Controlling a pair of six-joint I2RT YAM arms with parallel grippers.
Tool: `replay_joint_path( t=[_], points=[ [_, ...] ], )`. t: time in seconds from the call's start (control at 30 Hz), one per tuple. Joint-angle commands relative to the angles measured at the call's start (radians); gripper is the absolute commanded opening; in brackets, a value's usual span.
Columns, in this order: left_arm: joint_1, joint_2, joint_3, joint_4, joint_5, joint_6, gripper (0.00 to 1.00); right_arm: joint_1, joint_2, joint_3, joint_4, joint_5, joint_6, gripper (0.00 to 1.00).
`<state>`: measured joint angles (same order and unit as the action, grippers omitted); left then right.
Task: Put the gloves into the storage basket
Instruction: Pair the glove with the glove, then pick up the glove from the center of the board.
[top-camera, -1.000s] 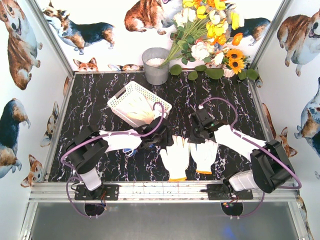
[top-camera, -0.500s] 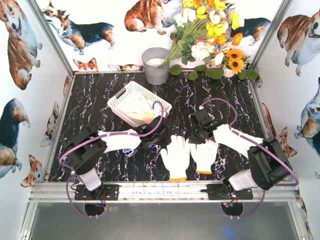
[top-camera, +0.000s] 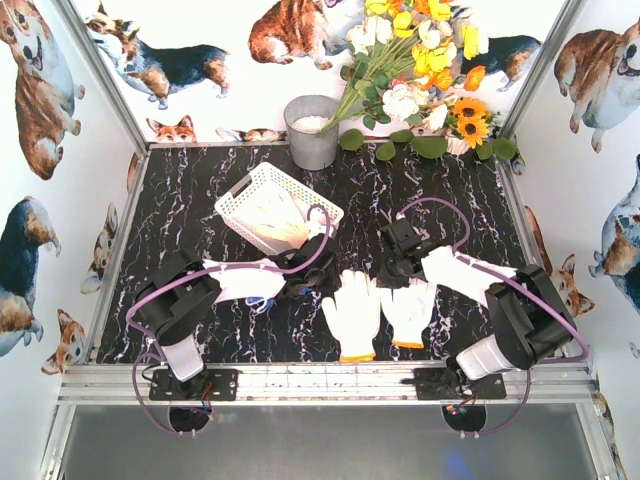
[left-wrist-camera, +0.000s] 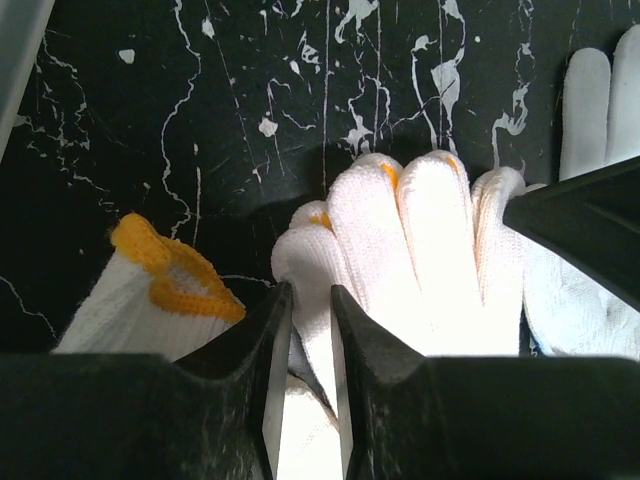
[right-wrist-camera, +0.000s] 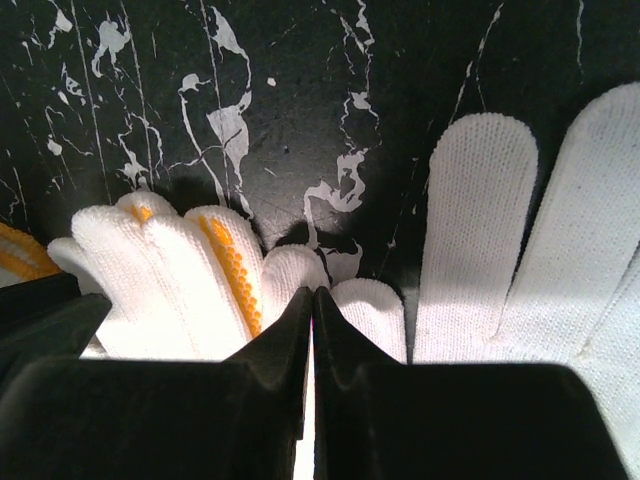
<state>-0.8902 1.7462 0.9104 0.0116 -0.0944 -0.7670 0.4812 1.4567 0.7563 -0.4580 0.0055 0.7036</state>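
as left hand (left-wrist-camera: 310, 296) narrows, glove (left-wrist-camera: 420, 260) pinched

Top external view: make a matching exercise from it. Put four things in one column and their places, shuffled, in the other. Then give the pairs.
Things
1. storage basket
2. grey bucket
3. flat gloves
4. flowers

Places
a. at the back, in the middle
b. at the back, right of the middle
c. left of centre, set at an angle
d. at the front, in the middle, side by side

Pairs: 1-c, 2-a, 3-d, 4-b
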Motion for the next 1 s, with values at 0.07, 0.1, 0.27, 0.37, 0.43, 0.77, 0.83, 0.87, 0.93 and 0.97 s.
replay_joint_path(
  t=[0.07,0.1,0.27,0.37,0.43,0.77,0.83,0.87,0.93,0.97],
  points=[
    [0.010,0.003,0.047,-0.030,-0.022,0.040,0.24,-0.010,0.009,0.034,0.043,0.010,-0.021,0.00],
    [0.010,-0.010,0.057,-0.048,-0.025,0.048,0.28,-0.011,-0.001,0.035,0.039,-0.002,-0.021,0.02],
    [0.002,-0.088,0.111,-0.148,-0.026,0.105,0.49,-0.016,-0.091,0.032,0.013,-0.096,-0.006,0.25],
    [0.001,-0.164,0.119,-0.187,-0.030,0.122,0.55,-0.016,-0.159,0.017,-0.018,-0.118,0.008,0.34],
    [0.000,-0.201,0.115,-0.211,-0.028,0.123,0.56,-0.016,-0.205,0.000,-0.056,-0.136,0.020,0.37],
    [-0.093,-0.310,-0.050,-0.136,0.118,-0.005,0.38,-0.015,-0.481,-0.210,-0.051,-0.381,0.149,0.44],
    [-0.143,-0.303,-0.060,-0.106,0.118,-0.033,0.34,-0.011,-0.521,-0.252,-0.044,-0.407,0.176,0.45],
    [-0.167,-0.293,-0.062,-0.096,0.118,-0.047,0.32,-0.007,-0.537,-0.273,-0.036,-0.417,0.192,0.46],
    [-0.201,-0.270,-0.067,-0.067,0.125,-0.075,0.29,0.008,-0.560,-0.316,-0.003,-0.441,0.227,0.47],
    [-0.212,-0.257,-0.072,-0.047,0.133,-0.087,0.28,0.017,-0.563,-0.336,0.016,-0.450,0.243,0.47]
  ],
)
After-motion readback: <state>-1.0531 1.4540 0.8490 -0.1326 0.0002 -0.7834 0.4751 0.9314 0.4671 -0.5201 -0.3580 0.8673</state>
